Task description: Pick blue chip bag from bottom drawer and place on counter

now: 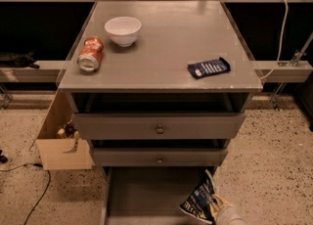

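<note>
The blue chip bag (197, 200), crinkled navy foil with white lettering, is held up in my gripper over the right side of the open bottom drawer (144, 194). My gripper (216, 208) comes in from the lower right corner of the camera view and is shut on the bag's right edge; most of the arm is cut off by the frame. The counter (166, 43), the flat grey top of the cabinet, lies well above the bag and gripper.
On the counter sit a white bowl (122, 30), a tipped orange can (91, 54) and a flat dark-blue packet (209, 67). Two knobbed drawers (160, 129) overhang the bottom drawer. A cardboard box (61, 146) and a floor cable (36, 197) lie to the left.
</note>
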